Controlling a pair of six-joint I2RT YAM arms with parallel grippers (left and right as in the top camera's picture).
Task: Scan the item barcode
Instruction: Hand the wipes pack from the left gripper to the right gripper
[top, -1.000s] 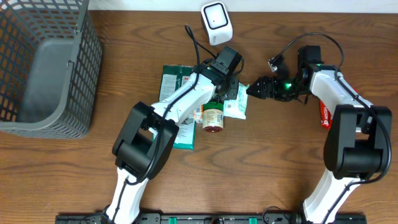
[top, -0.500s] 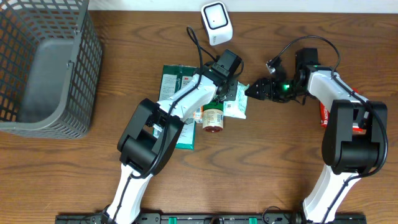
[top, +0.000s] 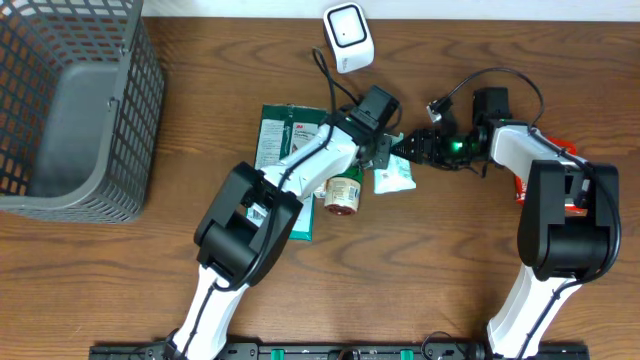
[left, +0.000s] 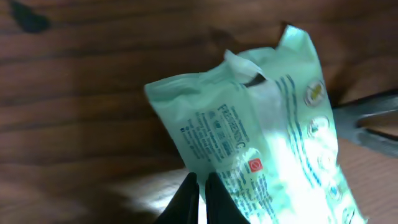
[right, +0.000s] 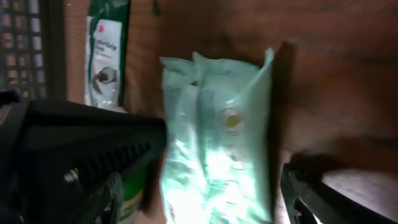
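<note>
- Centrally, the pale green wipes pouch (left: 261, 143) lies just right of the table's (top: 120, 270) middle, below the white barcode scanner (top: 347, 36) and apart from it.
- The pouch's printed face with small text and a red square mark shows in the left wrist view. Whether a barcode faces the scanner cannot be told.
- The left gripper (left: 202, 196) is clenched, its two fingers pressed together on the pouch's near edge. A shadow falls on the wood beneath the pouch.
- The right gripper (top: 412, 148) has its jaws spread, one finger on each side of the pouch's far end. In the right wrist view neither finger (right: 311, 193) visibly touches the pouch.
- The two grippers meet nose to nose over the pouch, so from overhead they hide its upper end.
- A small jar with a brown lid (top: 343, 192) lies on its side just left of the pouch, partly under the left arm.
- Green 3M packets (top: 280, 130) lie flat further left, the left arm crossing over them.
- A red packet (top: 521, 187) sits under the right arm's forearm, mostly hidden by it.
- A grey wire basket (top: 150, 90) stands at the table's far left, well apart from the pouch.
- A black cable (top: 500, 75) loops above the right wrist.
</note>
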